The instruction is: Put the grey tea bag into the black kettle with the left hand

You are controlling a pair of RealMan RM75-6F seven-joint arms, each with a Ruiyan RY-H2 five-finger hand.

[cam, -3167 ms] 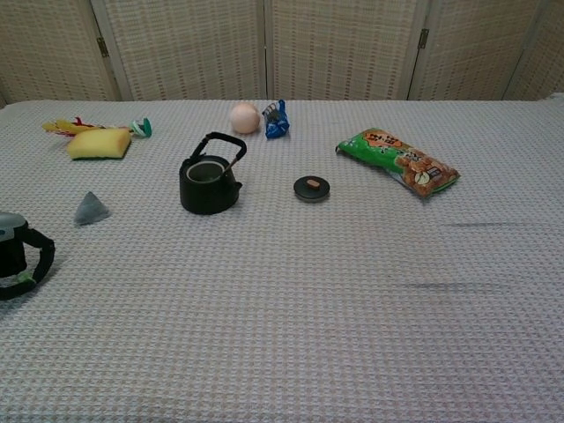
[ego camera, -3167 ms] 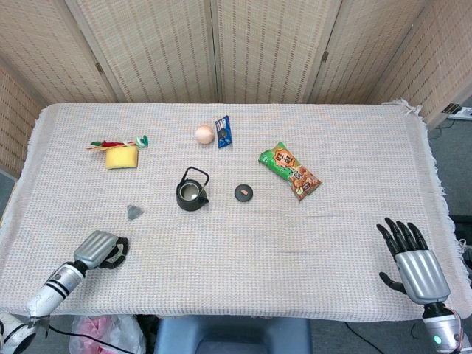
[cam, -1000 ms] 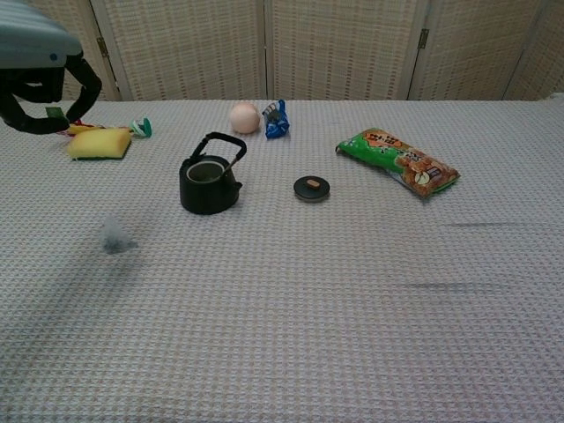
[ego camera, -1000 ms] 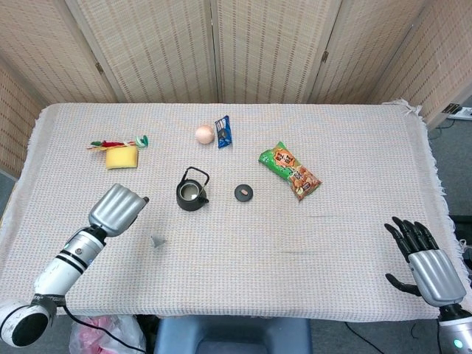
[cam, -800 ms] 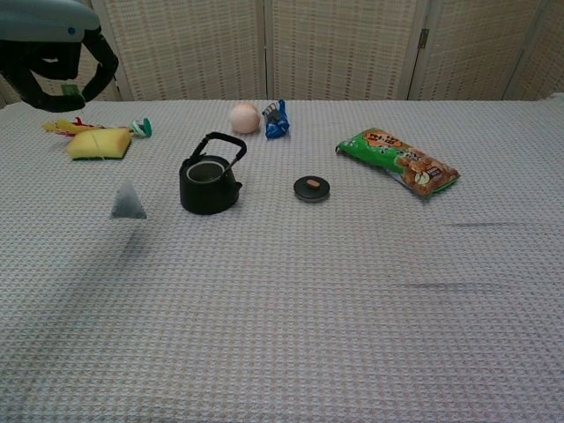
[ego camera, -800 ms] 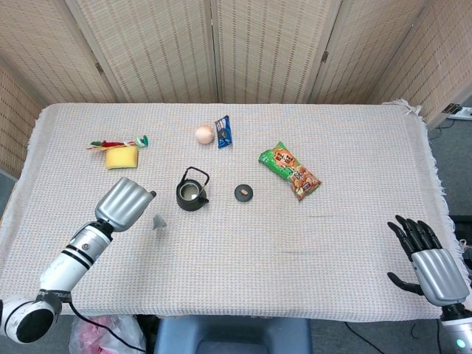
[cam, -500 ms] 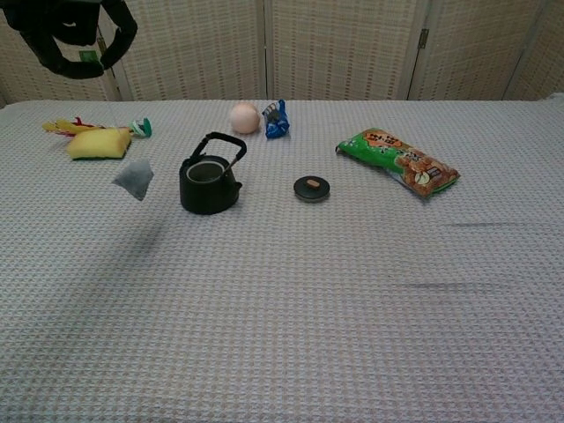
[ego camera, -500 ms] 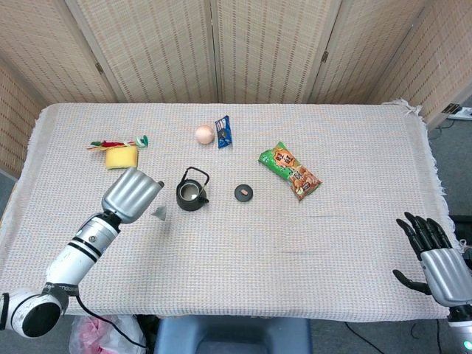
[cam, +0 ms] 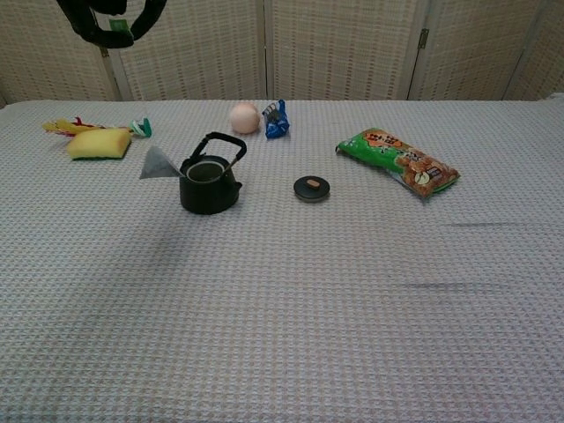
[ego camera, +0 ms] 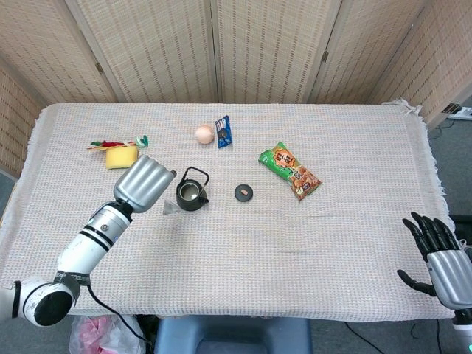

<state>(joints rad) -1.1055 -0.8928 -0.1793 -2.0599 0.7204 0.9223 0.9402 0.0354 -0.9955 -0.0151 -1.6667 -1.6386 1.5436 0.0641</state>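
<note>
The grey tea bag [ego camera: 170,209] [cam: 159,164] hangs in the air just left of the black kettle [ego camera: 191,193] [cam: 210,182], swung up and tilted. Above it is my left hand [ego camera: 144,181] [cam: 110,19], fingers curled, holding the bag from above; the string is too thin to make out. The kettle stands open, handle up, with its small round lid [ego camera: 244,192] [cam: 311,188] lying on the cloth to its right. My right hand [ego camera: 446,262] hovers over the table's near right corner, fingers spread and holding nothing.
A yellow sponge [ego camera: 121,156] and a red-green item [ego camera: 118,143] lie at the far left. A peach-coloured ball [ego camera: 204,134] and a blue packet [ego camera: 223,131] sit behind the kettle. A green snack bag [ego camera: 290,170] lies to the right.
My left hand picked the tea bag up from the cloth and carried it up and right, from the near left to beside the kettle. The right hand has drifted slightly up and to the right.
</note>
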